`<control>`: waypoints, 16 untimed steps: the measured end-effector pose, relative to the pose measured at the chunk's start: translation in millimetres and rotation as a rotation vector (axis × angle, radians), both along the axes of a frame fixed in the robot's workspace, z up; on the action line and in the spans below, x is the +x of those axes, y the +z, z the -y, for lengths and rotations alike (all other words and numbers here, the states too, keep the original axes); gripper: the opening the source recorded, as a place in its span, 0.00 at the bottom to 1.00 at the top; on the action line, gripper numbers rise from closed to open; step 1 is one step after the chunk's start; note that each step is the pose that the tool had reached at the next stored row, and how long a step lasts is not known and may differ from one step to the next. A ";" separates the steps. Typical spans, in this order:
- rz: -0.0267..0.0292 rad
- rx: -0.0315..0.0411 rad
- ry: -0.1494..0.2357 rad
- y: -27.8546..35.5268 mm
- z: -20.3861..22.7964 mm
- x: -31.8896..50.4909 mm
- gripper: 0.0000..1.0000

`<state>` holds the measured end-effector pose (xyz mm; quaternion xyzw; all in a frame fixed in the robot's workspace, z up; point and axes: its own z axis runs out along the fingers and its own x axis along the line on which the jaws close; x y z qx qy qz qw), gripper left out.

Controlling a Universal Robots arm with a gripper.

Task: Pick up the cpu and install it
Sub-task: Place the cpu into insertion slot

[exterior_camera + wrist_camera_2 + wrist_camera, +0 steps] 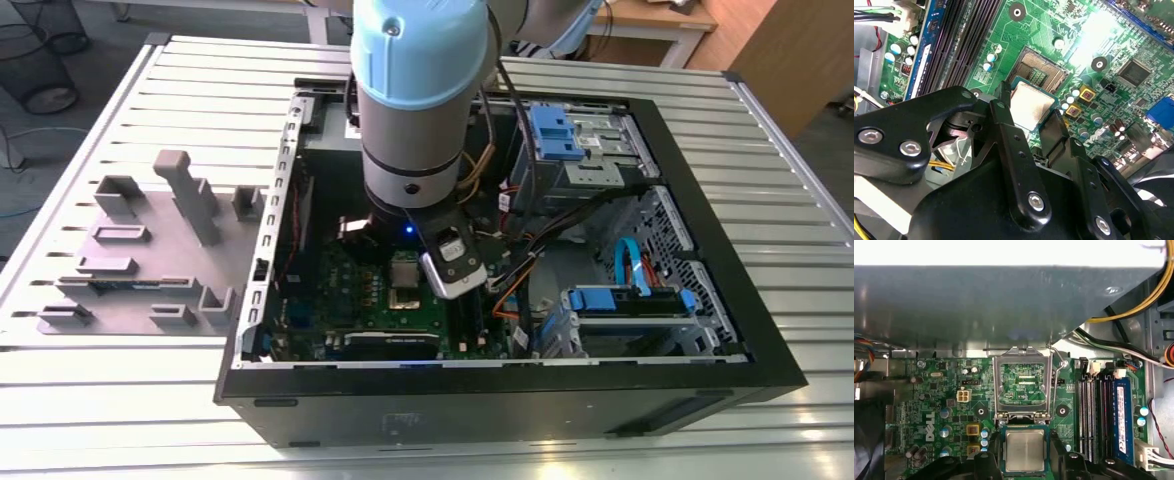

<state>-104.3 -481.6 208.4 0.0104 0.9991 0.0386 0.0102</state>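
Cpu: small flat square chip (pixel 1024 450) with a dull silvery-grey metal top and a thin green rim; the lid looks faintly mottled in both wrist views.
Cpu position: inside the open computer case, just beside the hinge of the raised socket frame (pixel 1021 380), level with the board in the first wrist view.
Cpu and socket: in the second wrist view the chip overlaps the near part of the open socket (pixel 1043 67), whose gold contact field shows beyond its far edge; I cannot tell whether the two touch.
Hand: the hand (pixel 1030 107) is narrowed onto the cpu, with a black finger (pixel 1003 117) against one edge and its partner against the opposite edge.
Arm: grey with a pale blue cap (pixel 414 90), reaching straight down into the case.
Motherboard: green (pixel 1064 30), with dark memory slots (pixel 1094 410) near the socket and small blue and gold components around it.
Case: black tower (pixel 534 400) lying on its side with the side panel off, with blue drive brackets (pixel 554 130) and bundled cables on the exterior view's right.
Counter: pale metal with long ribbed slats (pixel 120 120), carrying the case.
Holder blocks: lilac-grey plastic shapes (pixel 147 250) on the counter at the exterior view's left, well apart from the hand.
Room: blue-grey floor, a wire basket (pixel 40 50) at the far left corner and wooden furniture (pixel 774 50) at the far right.
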 end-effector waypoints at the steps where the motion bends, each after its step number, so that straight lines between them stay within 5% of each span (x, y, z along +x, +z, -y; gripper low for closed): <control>1: 0.0000 0.0002 0.000 -0.5 0.4 0.0 0.47; 16: -0.0001 0.0002 0.000 -7.2 6.0 0.0 0.47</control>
